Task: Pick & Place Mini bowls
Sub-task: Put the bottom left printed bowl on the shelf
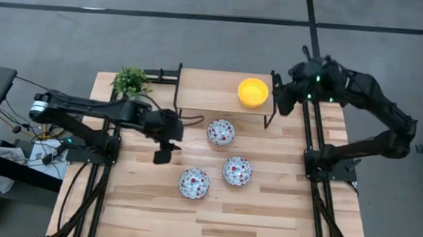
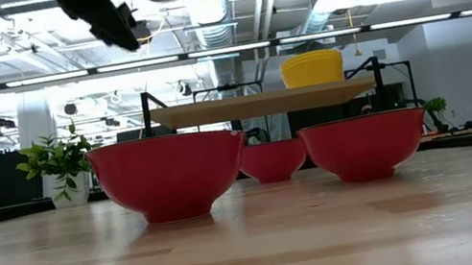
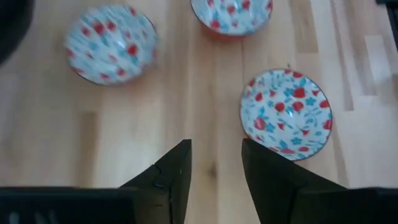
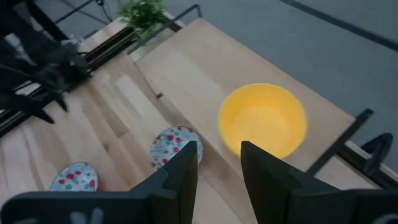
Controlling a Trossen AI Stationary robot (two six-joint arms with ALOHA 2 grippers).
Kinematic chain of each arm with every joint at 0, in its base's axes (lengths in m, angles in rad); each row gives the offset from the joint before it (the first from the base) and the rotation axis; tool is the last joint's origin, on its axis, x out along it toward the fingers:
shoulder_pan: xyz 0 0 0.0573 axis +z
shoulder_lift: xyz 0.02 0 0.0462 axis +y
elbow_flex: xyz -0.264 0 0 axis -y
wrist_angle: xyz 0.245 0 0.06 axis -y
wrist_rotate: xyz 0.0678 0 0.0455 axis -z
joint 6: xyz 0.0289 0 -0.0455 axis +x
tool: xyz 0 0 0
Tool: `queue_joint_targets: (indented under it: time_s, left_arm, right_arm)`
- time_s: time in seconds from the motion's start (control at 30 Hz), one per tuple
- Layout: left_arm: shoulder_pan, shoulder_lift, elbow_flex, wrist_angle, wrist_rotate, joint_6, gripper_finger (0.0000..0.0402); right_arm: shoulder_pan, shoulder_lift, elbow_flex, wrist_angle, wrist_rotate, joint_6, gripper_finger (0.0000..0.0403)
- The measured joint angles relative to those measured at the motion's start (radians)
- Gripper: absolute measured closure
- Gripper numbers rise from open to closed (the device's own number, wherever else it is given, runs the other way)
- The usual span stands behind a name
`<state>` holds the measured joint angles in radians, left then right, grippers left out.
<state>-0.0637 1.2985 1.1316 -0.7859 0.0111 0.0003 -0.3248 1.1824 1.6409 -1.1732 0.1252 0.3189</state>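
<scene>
Three white mini bowls with red-and-blue flowers stand on their bases on the wooden table: one far, one right, one near. In the low view their outsides are red. A yellow mini bowl stands on the raised wooden shelf. My left gripper is open and empty above the table, left of the floral bowls; the near one lies just beyond its fingertips. My right gripper is open and empty at the shelf's right end, beside the yellow bowl.
A small green potted plant stands at the table's far left corner, beside the shelf. The shelf's dark metal legs stand at its two ends. Bare wood lies along the table's near edge.
</scene>
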Motion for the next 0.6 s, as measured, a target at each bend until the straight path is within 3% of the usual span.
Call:
queue_joint_targets:
  time_s: [0.23, 0.47, 0.6]
  left_arm:
    - [-0.035, 0.122, 0.0, 0.027, 0.012, -0.12, 0.0262]
    - [-0.094, 0.207, 0.0, 0.183, 0.046, -0.197, 0.0262]
    - [-0.126, 0.256, 0.0, 0.191, 0.045, -0.2, 0.0262]
  right_arm:
    - [0.244, 0.027, 0.0, 0.0, 0.165, 0.055, 0.029]
    - [0.379, 0.067, 0.0, 0.0, 0.178, 0.052, 0.029]
    - [0.474, 0.085, 0.001, -0.001, 0.217, 0.081, 0.029]
